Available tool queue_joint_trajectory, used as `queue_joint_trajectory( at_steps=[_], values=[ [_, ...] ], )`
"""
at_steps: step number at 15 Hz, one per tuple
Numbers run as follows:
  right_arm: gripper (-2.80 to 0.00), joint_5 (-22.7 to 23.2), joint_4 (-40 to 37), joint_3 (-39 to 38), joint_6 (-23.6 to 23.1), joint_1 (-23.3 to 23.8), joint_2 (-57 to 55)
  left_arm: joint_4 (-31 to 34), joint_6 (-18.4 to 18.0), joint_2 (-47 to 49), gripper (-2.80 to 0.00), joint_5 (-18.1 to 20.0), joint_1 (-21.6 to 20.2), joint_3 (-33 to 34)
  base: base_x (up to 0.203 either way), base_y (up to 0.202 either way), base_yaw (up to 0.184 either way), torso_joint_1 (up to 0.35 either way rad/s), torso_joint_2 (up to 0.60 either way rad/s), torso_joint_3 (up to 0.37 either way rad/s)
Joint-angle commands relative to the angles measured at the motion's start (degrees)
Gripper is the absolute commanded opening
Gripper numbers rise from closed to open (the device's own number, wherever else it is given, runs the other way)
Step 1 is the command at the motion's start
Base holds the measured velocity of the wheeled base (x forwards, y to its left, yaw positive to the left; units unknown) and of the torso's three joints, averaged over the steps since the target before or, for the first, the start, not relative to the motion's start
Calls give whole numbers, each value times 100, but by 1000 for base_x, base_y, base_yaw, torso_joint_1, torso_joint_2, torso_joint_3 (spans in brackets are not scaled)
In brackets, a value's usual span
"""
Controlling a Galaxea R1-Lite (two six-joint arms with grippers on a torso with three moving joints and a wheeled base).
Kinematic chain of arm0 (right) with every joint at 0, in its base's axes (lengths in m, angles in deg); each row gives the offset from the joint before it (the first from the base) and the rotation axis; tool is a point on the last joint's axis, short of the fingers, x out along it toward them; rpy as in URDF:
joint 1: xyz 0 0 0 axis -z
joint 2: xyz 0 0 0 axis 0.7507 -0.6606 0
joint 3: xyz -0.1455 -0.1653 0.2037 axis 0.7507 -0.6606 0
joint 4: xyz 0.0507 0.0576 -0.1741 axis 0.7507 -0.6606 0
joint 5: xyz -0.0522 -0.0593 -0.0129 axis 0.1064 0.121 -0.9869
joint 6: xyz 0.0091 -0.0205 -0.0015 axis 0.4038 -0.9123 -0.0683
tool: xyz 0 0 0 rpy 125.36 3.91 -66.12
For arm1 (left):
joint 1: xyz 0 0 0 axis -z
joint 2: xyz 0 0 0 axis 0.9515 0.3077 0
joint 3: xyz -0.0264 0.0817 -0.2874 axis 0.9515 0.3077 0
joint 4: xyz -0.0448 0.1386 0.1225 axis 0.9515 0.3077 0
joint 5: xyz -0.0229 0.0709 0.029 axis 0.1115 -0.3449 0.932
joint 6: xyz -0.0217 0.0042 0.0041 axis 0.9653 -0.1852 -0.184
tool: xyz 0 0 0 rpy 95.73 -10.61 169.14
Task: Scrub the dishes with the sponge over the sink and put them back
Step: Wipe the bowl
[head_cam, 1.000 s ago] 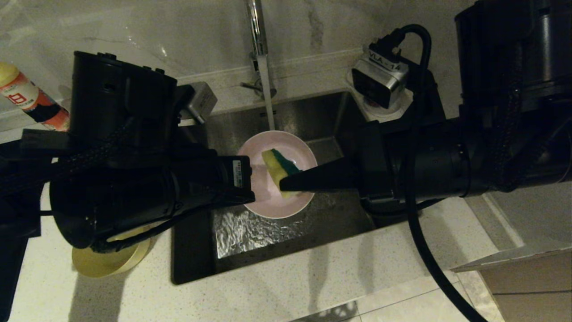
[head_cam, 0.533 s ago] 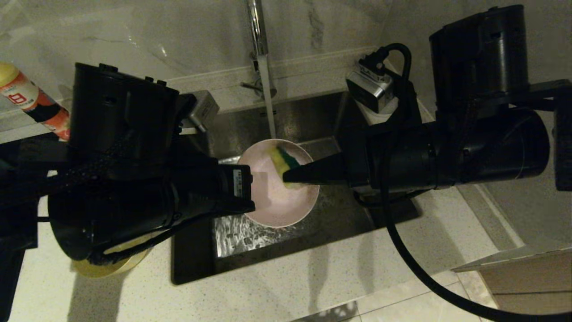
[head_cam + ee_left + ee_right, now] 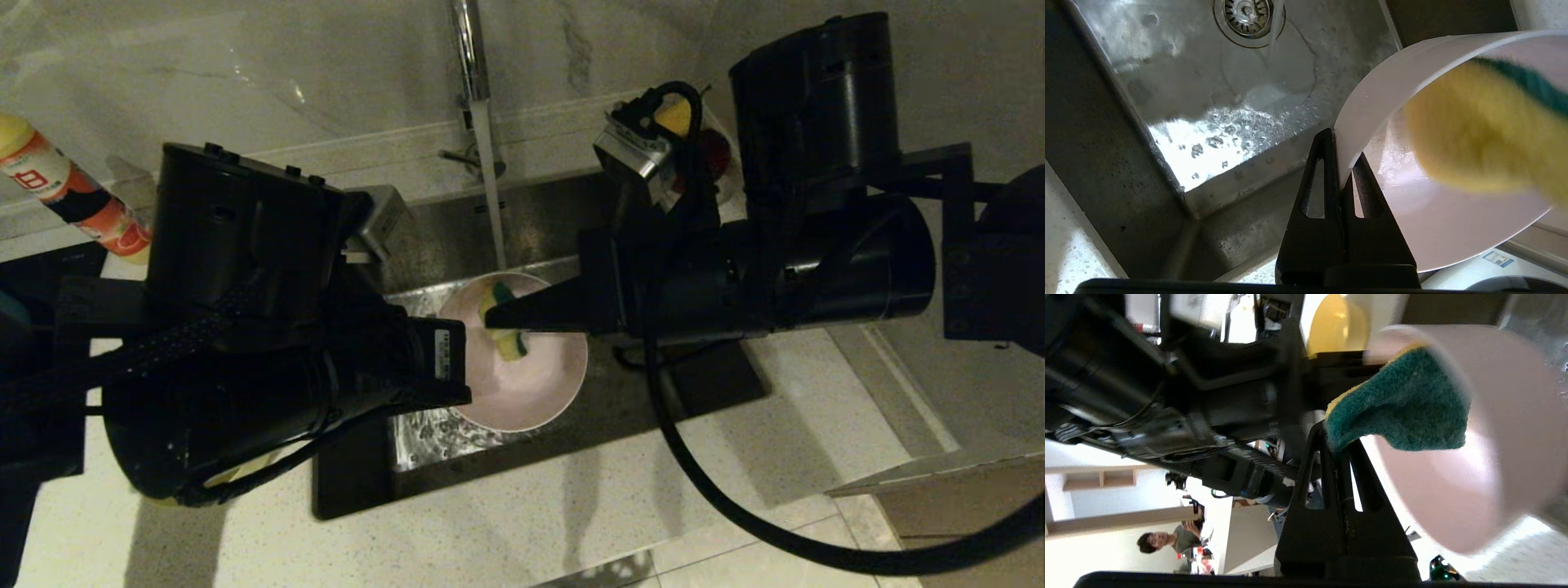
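I hold the pale pink bowl tilted over the sink, beside the running water. My left gripper is shut on its near-left rim; the left wrist view shows the jaws pinching the bowl wall. My right gripper reaches in from the right, shut on the sponge. The sponge presses inside the bowl near its far-left rim. In the right wrist view the sponge's green face is turned to the camera. A yellow bowl on the left counter is mostly hidden under my left arm.
The chrome faucet pours a stream into the basin, above the drain. A red and white bottle stands at the back left. A fruit dish sits at the sink's back right corner behind my right wrist.
My right arm has swung left, sliding the sponge from the bowl's middle toward its far-left rim. The bowl sits slightly lower in view, still in the left gripper.
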Motion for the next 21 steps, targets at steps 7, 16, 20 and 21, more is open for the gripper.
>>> queue_joint_trajectory(
  at_steps=[7, 16, 20, 21],
  values=[
    [-280, -145, -87, -95, -128, 239, 143, -304, 48, -25, -280, -42, -1, 348, 0, 0, 0, 0, 0, 0],
    [-280, -157, -811, -643, -518, 227, 625, -322, 86, -175, -280, -220, -10, 276, 0, 0, 0, 0, 0, 0],
    [-280, -162, -792, -504, -511, -18, 302, -436, 92, -161, -280, -214, -17, 232, 0, 0, 0, 0, 0, 0],
    [-280, -163, -792, -416, -510, -76, 213, -605, 97, -146, -280, -221, -19, 254, 0, 0, 0, 0, 0, 0]
  ],
)
